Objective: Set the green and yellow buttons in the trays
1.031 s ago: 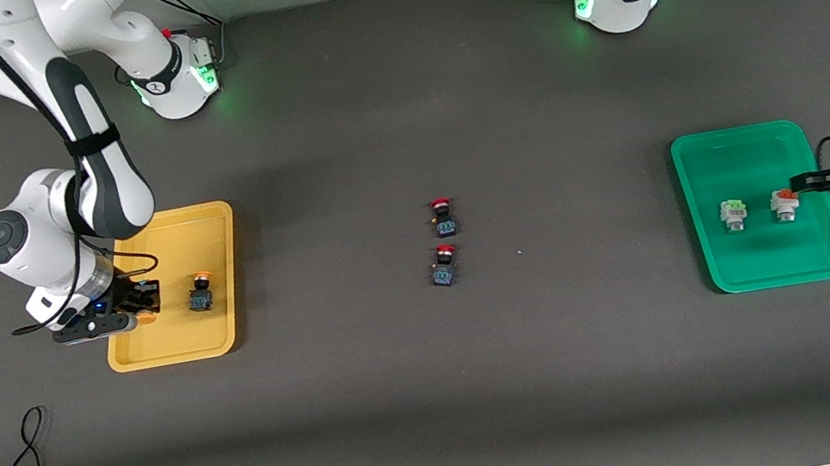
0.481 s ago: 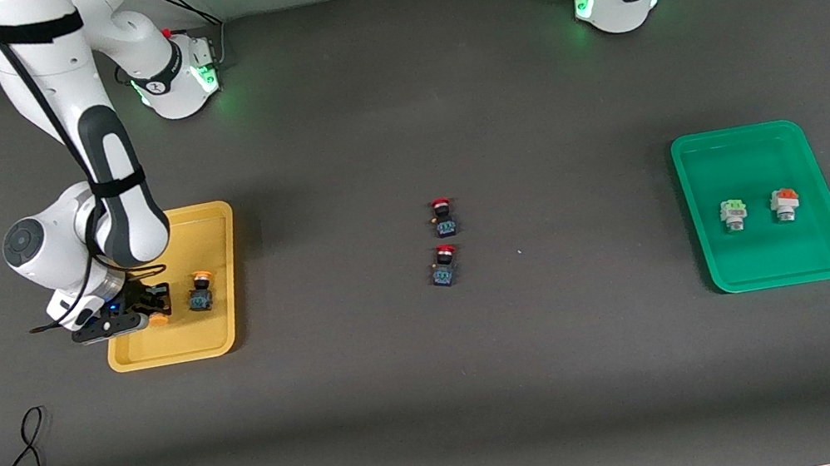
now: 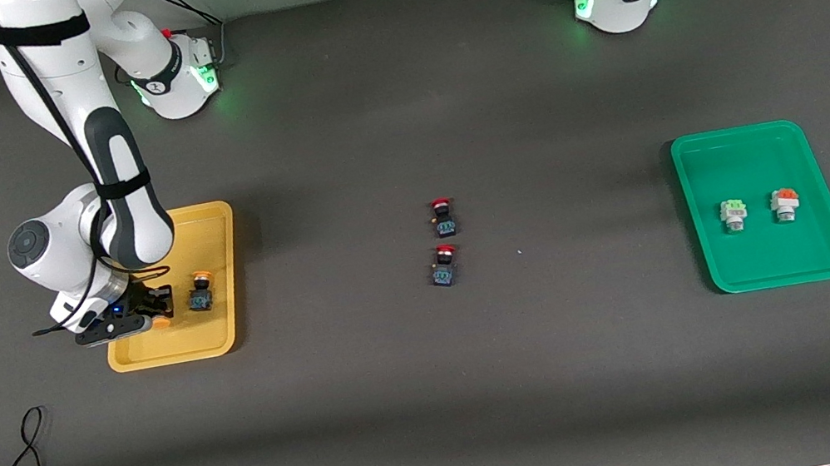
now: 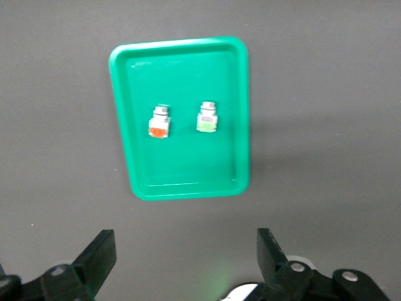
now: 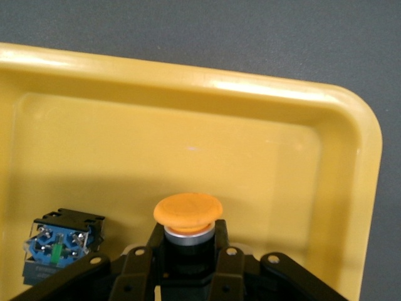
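Two trays on the dark counter [image 3: 442, 397], one at each end, and six switches to count. At the right arm's end, the yellow tray [image 3: 222, 337] has one yellow-capped button [image 3: 201, 291] resting in it, and the right gripper [image 3: 156, 310] is low over the same tray, clamped tight on a second yellow-capped button [image 5: 188, 216]; in the right wrist view its orange-yellow cap pokes out between the fingers, with the resting button's blue body [image 5: 57, 243] just beside it. That makes two yellow ones, both at the yellow tray. At the left arm's end, the green tray [image 3: 746, 148] carries two pale grey buttons side by side but apart: a green-topped button [image 3: 732, 213] and an orange-topped button [image 3: 783, 203]. The left gripper [image 4: 187, 260] hangs high above that tray, spread wide and carrying nothing, with the whole tray seen beneath it in the left wrist view. In mid-counter, well apart from both trays, sit two red-capped switches [image 3: 444, 218], one nearer the front camera than the other, close together.
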Controlling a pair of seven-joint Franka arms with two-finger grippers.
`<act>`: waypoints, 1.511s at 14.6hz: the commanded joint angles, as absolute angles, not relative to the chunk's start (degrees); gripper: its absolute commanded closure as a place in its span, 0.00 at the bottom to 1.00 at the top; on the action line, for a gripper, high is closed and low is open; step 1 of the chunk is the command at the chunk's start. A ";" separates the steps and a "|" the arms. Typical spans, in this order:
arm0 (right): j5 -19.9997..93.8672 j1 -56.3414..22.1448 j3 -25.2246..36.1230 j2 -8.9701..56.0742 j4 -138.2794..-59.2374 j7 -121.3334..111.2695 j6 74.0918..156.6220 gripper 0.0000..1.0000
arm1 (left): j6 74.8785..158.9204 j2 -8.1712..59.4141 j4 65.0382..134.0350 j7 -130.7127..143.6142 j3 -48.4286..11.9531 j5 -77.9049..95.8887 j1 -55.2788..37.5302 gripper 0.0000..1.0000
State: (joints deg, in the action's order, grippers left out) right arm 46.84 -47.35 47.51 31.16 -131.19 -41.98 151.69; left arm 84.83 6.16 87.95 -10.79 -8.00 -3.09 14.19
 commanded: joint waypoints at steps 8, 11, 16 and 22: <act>48.96 -47.72 47.81 29.80 -130.96 -43.77 151.44 0.00 | 82.62 2.37 89.03 -1.58 -2.20 -1.15 -2.29 0.00; 48.96 -47.72 47.81 29.71 -130.96 -43.77 151.35 0.00 | 82.53 2.29 88.86 -2.28 -2.29 -0.44 -1.94 0.00; 48.87 -47.72 47.81 29.62 -130.96 -43.77 151.35 0.00 | 82.53 1.50 88.77 -1.76 -2.20 1.49 -1.76 0.00; 41.26 -50.79 59.55 25.66 -120.97 -39.67 130.65 0.01 | 82.62 1.49 88.68 -2.28 -2.20 0.62 -1.84 0.00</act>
